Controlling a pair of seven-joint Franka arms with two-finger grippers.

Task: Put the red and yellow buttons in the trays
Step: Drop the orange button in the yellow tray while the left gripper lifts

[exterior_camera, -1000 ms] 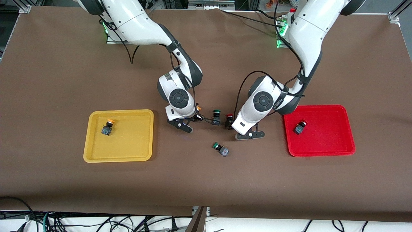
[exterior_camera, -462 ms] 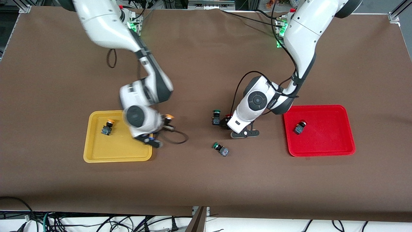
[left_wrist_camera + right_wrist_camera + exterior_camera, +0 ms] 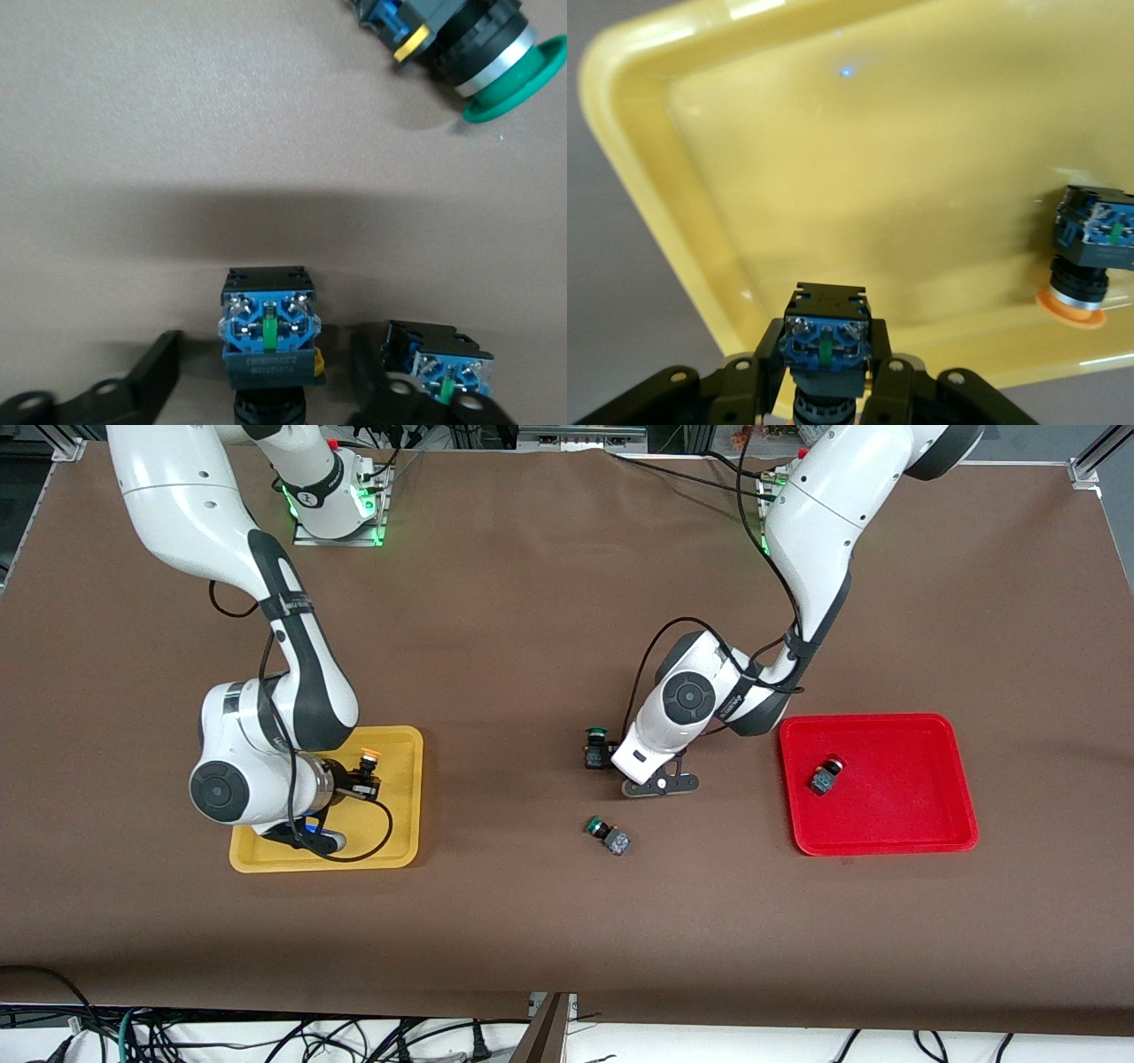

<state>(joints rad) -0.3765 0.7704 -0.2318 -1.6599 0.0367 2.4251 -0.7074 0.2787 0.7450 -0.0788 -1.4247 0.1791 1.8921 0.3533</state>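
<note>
Hovering over the yellow tray (image 3: 403, 797), the right tool (image 3: 824, 376) clamps a yellow-capped button (image 3: 826, 341) by its dark body between both fingers; in the front view its orange-yellow cap (image 3: 368, 758) shows above the tray's floor. A second yellow-capped button (image 3: 1091, 243) lies on its side inside the same tray, hidden by the right arm in the front view.

The left tool (image 3: 252, 403) sits low at the middle of the table (image 3: 567, 921), its fingers (image 3: 146, 381) spread to either side of a dark-bodied button (image 3: 266, 332) without touching it; this button's cap colour cannot be told. One green-capped button (image 3: 595, 747) lies on its side just beside that tool, toward the right arm's end of the table. Another green-capped button (image 3: 608, 836) lies on its side, nearer the front camera.

A red-capped button (image 3: 825, 776) rests in the red tray (image 3: 939, 824), toward the left arm's end of the table.
</note>
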